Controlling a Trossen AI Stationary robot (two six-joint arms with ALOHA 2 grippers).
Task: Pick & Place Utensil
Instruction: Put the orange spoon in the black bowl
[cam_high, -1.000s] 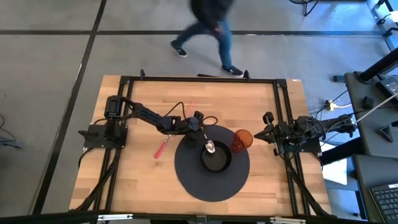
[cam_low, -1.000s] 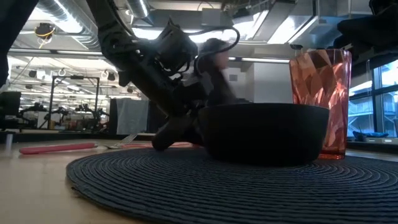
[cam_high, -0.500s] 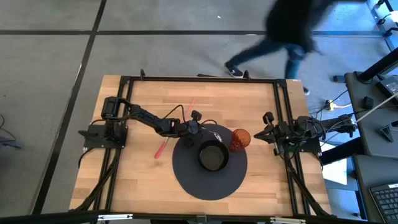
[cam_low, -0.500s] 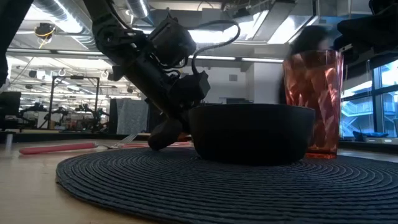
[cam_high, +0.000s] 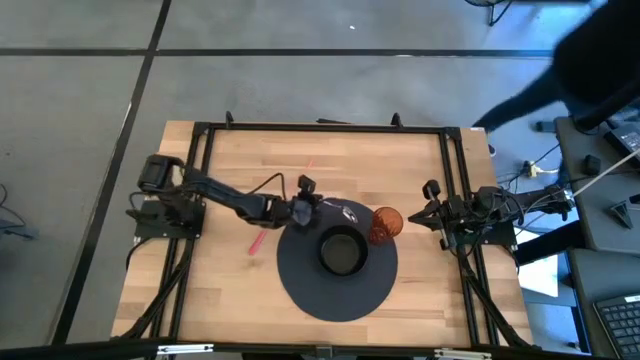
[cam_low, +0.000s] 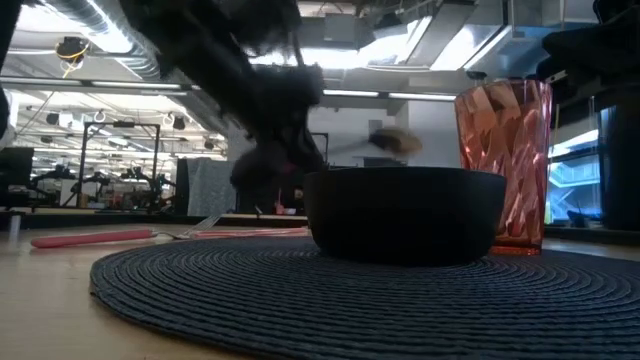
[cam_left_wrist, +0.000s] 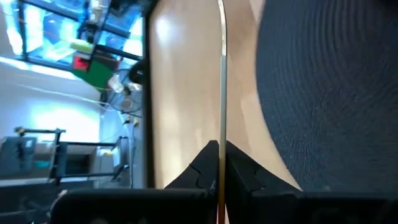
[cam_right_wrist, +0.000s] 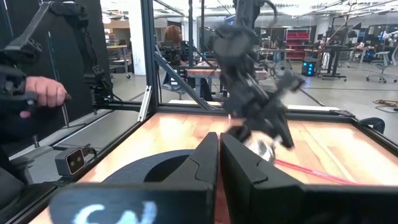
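Metal spoon (cam_left_wrist: 221, 74), thin straight handle, clamped edge-on in left gripper (cam_high: 303, 209), at 12 o'clock of black bowl (cam_high: 343, 253). Left arm stretched low across table. Right gripper (cam_right_wrist: 218, 163) closed, empty.

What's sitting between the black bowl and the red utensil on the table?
In the high view, the left pincer, shut on a spoon, lies between the black bowl and the red utensil.

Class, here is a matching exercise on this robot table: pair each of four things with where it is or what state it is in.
Things:
1. black bowl
2. orange tumbler
3. pink utensil
4. left tool

Places or states:
A. lying on the bare wood, off the mat
B. shut on a metal spoon
C. in the middle of the round dark placemat
D. upright at the placemat's edge, on the right arm's side

Pairs: 1-C, 2-D, 3-A, 4-B
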